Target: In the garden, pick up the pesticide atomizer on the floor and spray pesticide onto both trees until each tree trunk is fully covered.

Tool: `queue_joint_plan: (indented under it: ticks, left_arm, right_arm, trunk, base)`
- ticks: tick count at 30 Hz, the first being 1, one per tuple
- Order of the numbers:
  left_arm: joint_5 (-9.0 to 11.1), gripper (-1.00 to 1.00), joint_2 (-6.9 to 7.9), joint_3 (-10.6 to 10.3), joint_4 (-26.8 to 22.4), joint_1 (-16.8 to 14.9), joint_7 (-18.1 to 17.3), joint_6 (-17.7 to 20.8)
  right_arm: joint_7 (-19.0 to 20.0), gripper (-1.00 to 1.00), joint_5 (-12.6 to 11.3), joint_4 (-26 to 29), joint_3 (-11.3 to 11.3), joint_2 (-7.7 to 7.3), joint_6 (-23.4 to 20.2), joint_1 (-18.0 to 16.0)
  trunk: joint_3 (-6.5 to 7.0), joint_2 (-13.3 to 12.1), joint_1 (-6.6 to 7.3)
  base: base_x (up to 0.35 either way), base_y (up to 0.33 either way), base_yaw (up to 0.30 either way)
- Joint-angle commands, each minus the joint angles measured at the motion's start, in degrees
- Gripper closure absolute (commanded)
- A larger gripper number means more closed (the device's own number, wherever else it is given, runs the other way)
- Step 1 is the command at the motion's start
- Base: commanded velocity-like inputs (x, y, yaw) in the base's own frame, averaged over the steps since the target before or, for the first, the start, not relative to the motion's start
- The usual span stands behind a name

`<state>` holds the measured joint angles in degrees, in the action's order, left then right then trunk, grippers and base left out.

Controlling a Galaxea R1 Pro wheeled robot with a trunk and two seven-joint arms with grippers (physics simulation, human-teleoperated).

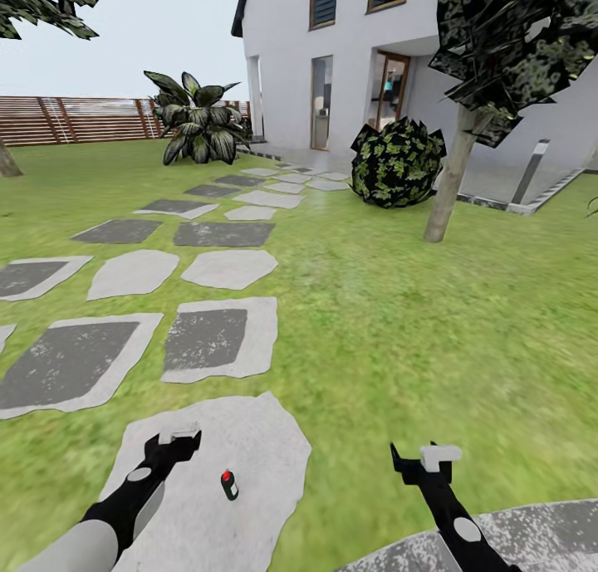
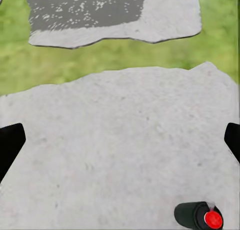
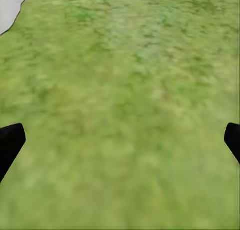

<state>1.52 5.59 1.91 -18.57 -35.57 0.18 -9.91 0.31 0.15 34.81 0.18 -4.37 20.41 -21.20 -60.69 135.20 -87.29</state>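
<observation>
Left hand (image 1: pixel 178 439) spread wide above slab (image 1: pixel 249 439), beside atomizer (image 1: pixel 229 485)

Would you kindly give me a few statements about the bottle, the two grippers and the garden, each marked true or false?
1. The spray bottle lies on a pale stone slab. True.
2. The left gripper is holding the bottle. False: its fingers are spread and empty, and the bottle lies apart from them.
3. The right gripper hangs over grass. True.
4. The round bush stands against the wooden fence. False: it stands by the white house.
5. A tree trunk rises from the lawn to the right of the bush. True.
</observation>
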Motion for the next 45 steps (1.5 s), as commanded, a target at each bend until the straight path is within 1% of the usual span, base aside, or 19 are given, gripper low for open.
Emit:
queue_joint_plan:
  ticks: [1,7,14,21,26,39,45]
  left_arm:
    - [0.11,-1.0,-0.03,0.13,0.14,-0.03,0.11,-0.72]
    - [0.13,-1.0,-0.05,0.3,0.12,-0.07,0.24,-1.2]
    - [0.22,-1.0,-0.06,0.44,0.11,-0.03,0.34,-1.37]
    - [0.24,-1.0,-0.06,0.46,0.11,0.01,0.35,-1.55]
    - [0.34,-1.0,-0.06,0.56,0.07,0.05,0.35,-1.64]
    - [0.47,-1.0,0.01,0.53,-0.02,0.07,0.26,-1.64]
    - [0.34,-1.0,-0.05,0.39,-0.06,0.01,0.25,-1.61]
  right_arm:
    - [0.04,-1.0,-0.01,0.01,0.01,-0.02,0.21,-0.04]
    - [-0.03,-1.0,-0.02,0.15,-0.07,-0.03,0.24,-0.01]
    - [-0.04,-1.0,-0.03,0.17,-0.1,-0.03,0.25,0.01]
    - [-0.04,-1.0,-0.02,0.17,-0.09,-0.03,0.27,0.01]
    - [-0.04,-1.0,-0.05,0.17,-0.1,-0.03,0.29,0.01]
    - [-0.19,-1.0,-0.06,0.26,-0.31,-0.03,0.3,0.01]
    - [-0.42,-1.0,-0.14,0.26,-0.42,-0.03,0.25,0.01]
  trunk:
    - [-0.04,0.02,0.01]
    - [-0.04,0.02,0.01]
    - [-0.04,0.02,0.01]
    - [-0.04,0.02,0.01]
    - [-0.04,0.02,0.01]
    - [-0.1,0.02,0.01]
    - [-1.6,2.42,-1.31]
  base:
    - [0.122,-0.074,0.0]
    - [0.18,-0.16,0.0]
    - [0.089,-0.255,0.006]
    - [-0.081,-0.247,0.209]
    - [-0.051,-0.077,0.135]
    - [-0.003,-0.005,0.009]
    - [0.0,0.0,0.0]
